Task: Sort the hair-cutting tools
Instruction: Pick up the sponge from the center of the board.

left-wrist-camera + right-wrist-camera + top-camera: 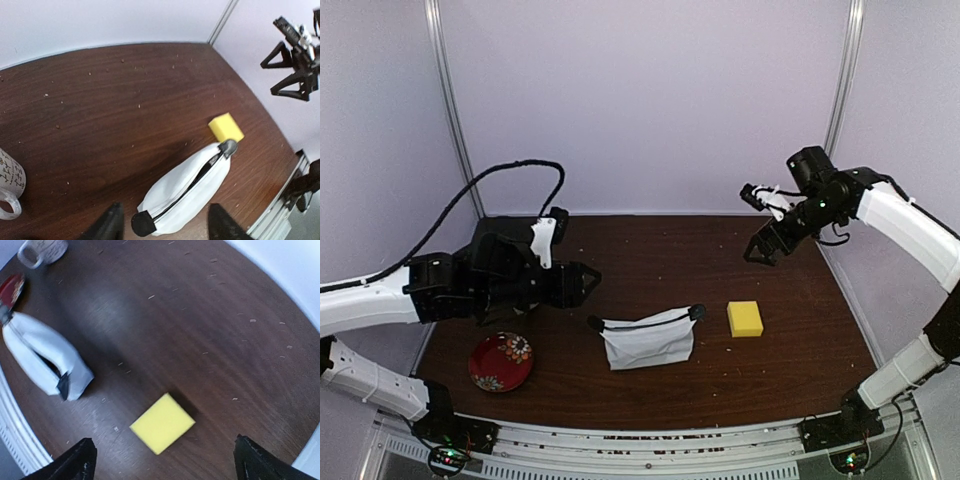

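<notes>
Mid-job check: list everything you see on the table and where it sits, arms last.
Pouch: one, white with a black zipper, middle of the table toward the front.
Sponge block: one, yellow, right of the pouch, not touching it.
Plate: one, red with a pattern, front left.
Mug: one, pale with dark marks, left side; hidden under the arm in the top view.
Hair-cutting tools: none in view.
Table: one, dark brown wood, scattered with crumbs.
Left gripper: open, empty, over the table left of the pouch.
Right gripper: open, empty, raised over the back right.
</notes>
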`<state>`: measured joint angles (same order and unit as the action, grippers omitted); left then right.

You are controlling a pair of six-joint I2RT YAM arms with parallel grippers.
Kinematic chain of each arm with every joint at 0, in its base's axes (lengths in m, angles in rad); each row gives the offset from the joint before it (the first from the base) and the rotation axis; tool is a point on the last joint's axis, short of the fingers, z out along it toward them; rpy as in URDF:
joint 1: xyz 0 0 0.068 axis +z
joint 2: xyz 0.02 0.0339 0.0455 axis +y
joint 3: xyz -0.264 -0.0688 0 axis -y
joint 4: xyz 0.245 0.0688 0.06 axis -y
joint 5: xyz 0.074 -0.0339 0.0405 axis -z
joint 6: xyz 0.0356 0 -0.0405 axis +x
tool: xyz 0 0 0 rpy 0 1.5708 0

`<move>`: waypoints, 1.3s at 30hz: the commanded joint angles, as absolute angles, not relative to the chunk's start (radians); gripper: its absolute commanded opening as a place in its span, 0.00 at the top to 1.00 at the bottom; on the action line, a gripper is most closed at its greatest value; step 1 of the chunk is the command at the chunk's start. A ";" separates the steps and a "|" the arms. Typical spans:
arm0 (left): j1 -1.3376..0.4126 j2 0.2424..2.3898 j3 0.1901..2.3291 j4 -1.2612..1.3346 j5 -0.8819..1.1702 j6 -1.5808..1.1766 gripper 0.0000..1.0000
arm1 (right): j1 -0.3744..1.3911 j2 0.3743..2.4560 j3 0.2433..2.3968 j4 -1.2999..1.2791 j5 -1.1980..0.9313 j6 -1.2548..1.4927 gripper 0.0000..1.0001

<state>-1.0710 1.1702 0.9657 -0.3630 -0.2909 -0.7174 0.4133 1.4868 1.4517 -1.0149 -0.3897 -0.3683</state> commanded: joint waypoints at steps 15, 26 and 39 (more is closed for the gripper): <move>-0.954 0.941 0.814 -0.315 -0.388 -0.675 0.22 | 0.163 1.768 1.319 -1.000 -0.450 -0.229 0.35; -0.954 1.065 0.874 -0.323 -0.317 -0.674 0.25 | 0.197 1.887 1.289 -1.017 -0.528 -0.262 0.49; -0.954 1.134 0.909 -0.299 -0.238 -0.750 0.27 | 0.219 1.943 1.337 -1.036 -0.624 -0.268 0.97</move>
<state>-0.9554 1.1133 0.8650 -0.3386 -0.2768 -0.7097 0.2123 1.9385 1.3067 -1.0191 -0.5728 -0.2539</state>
